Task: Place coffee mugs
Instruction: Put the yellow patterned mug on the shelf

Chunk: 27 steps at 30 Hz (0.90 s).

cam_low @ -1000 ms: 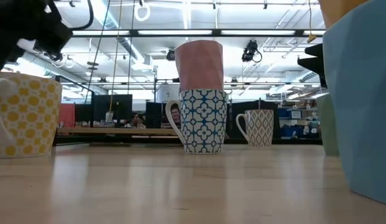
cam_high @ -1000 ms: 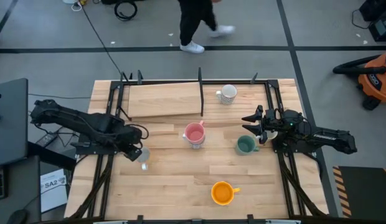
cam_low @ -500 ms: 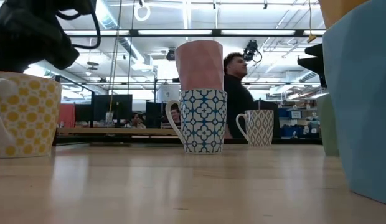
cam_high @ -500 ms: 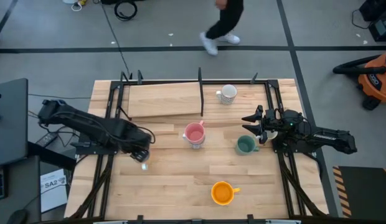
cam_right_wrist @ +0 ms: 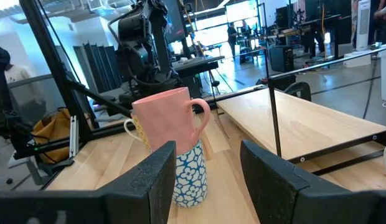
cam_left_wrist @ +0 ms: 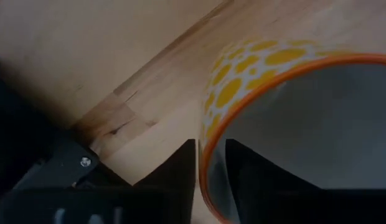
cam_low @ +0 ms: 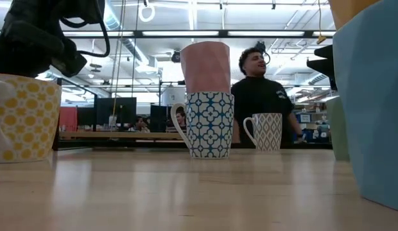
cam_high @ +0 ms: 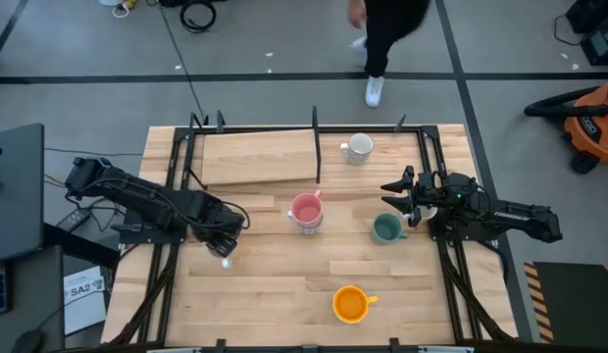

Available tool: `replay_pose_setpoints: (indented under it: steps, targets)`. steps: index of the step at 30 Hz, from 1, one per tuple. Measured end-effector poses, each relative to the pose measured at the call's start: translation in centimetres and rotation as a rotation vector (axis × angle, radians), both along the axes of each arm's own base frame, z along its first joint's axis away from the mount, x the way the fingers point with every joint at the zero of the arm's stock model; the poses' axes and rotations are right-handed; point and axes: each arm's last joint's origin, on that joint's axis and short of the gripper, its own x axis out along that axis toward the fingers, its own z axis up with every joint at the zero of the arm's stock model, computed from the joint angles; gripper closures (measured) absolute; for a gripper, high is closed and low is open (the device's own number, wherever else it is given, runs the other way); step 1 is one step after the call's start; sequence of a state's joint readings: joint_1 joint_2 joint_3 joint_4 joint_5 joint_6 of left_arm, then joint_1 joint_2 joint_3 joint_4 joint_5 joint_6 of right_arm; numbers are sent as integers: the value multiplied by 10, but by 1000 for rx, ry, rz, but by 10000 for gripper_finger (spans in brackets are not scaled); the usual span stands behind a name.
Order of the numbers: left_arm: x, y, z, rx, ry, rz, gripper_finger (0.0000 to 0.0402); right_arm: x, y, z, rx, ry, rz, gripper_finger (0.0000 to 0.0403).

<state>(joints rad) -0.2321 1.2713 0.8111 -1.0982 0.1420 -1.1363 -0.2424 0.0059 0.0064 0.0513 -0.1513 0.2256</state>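
Both arms low over the table, one at each side.
The left arm reaches in from the left edge, bent at the elbow, wrist tipped down; the left gripper (cam_high: 224, 238) sits low near the left-centre, its two fingers (cam_left_wrist: 175, 171) straddling a mug's rim, one outside the wall, one inside; the right arm lies stretched along the right side, level; the right gripper (cam_high: 399, 197) points toward the centre, fingers (cam_right_wrist: 149, 180) spread apart, holding nothing.

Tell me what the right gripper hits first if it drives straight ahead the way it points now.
Probably the pink mug stacked on the blue-patterned mug: both sit centred ahead of the open right gripper. Depth is unclear; in the high view the dark green mug lies just beside the gripper's line.
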Motion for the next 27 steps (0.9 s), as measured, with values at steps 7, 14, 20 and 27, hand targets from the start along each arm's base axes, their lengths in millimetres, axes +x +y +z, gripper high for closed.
replay_pose_setpoints:
  steps: [7,14,20,27]
  targets:
    - [0,0,0,4,-15,-57,372,0,0,0,0,0,0,218]
    - [6,0,9,8,-68,-169,372,0,0,0,0,0,0,218]
    - [22,8,39,37,-199,-292,372,0,0,0,0,0,0,218]
    - [36,31,84,106,-340,-399,372,0,0,0,0,0,0,218]
